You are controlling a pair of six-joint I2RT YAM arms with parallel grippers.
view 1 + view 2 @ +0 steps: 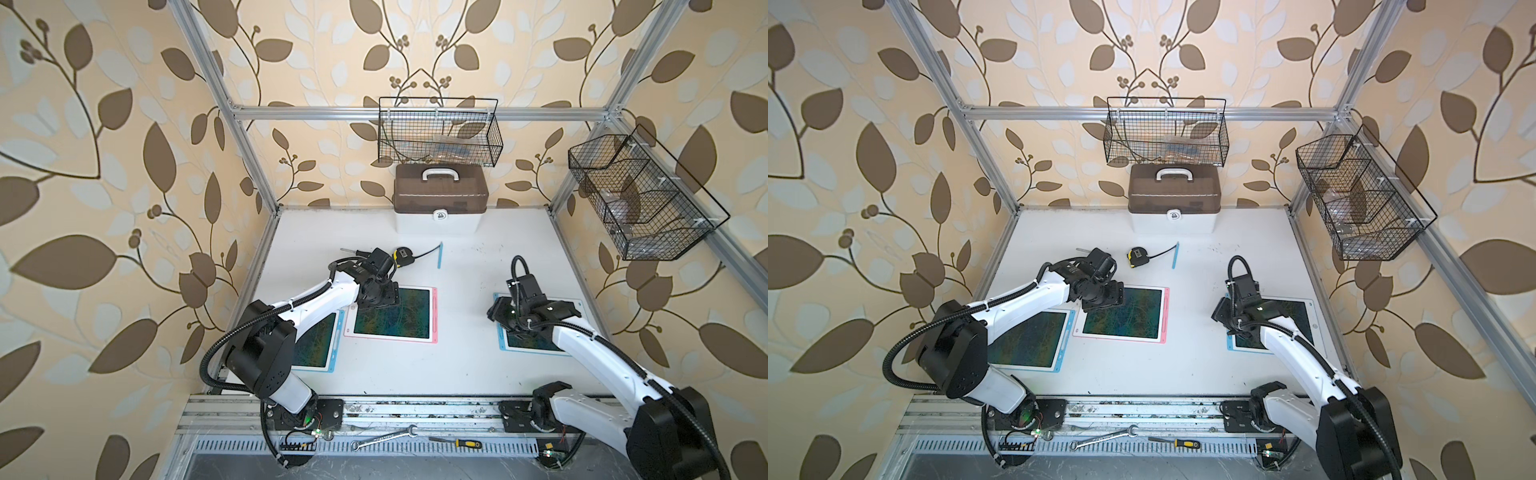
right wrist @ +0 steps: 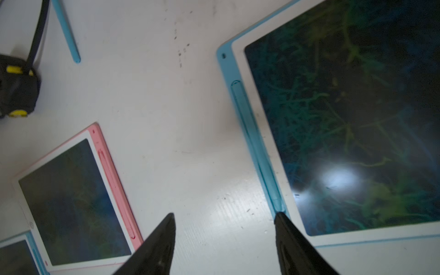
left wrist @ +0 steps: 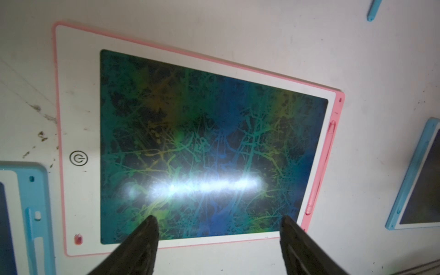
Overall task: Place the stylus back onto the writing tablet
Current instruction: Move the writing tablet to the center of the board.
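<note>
Both top views look steeply down from high above the near edge of the table (image 1: 457, 365), facing the far wall (image 1: 332, 62), and take in the whole scene almost alike. The left wrist view sits close over the pink tablet (image 3: 209, 142), looking down past the left gripper (image 3: 217, 221). The right wrist view sits close over the right blue tablet (image 2: 357, 119), past the right gripper (image 2: 223, 216). Both wrist views share the pink tablet and the loose stylus (image 2: 65, 31) farther back on the table.
</note>
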